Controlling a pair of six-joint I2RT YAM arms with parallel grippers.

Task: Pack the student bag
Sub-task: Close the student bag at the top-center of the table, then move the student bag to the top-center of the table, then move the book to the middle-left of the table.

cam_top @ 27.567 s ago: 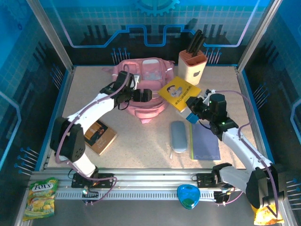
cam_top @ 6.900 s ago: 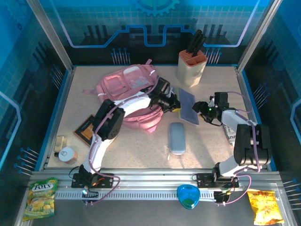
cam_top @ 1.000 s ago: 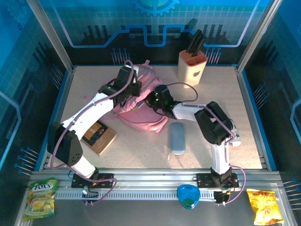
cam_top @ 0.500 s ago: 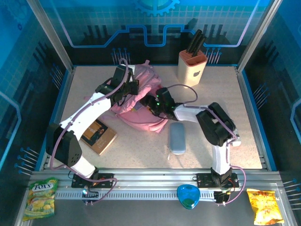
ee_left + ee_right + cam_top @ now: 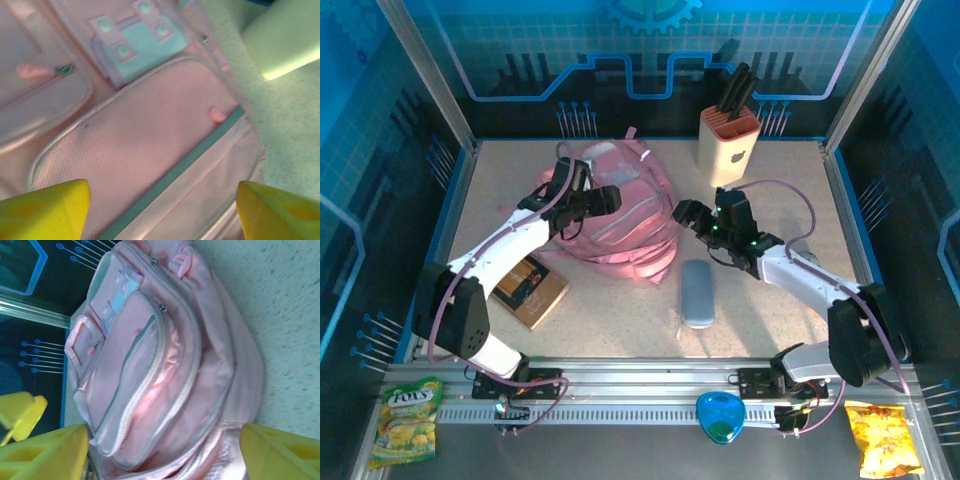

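The student bag (image 5: 625,215) is a soft pink backpack lying at the back middle of the table, front pockets up. My left gripper (image 5: 608,200) hovers over its left part. In the left wrist view its yellow fingertips (image 5: 45,210) stand wide apart above a pink pocket panel (image 5: 145,165), so the left gripper (image 5: 162,212) is open and holds nothing. My right gripper (image 5: 684,213) is just off the bag's right edge, open and apart from it. In the right wrist view the right gripper (image 5: 165,455) frames the bag (image 5: 165,355) and its zipped pockets.
A grey-blue pencil case (image 5: 698,292) lies in front of the bag, right of centre. A brown book (image 5: 532,290) lies at the left. A knife block (image 5: 728,140) stands at the back right. Snack bags (image 5: 408,415) (image 5: 883,440) sit by the near rail.
Both grippers have opened. The right gripper has drawn back to the right, out of the bag. The left gripper has let go of the bag, which has settled flatter.
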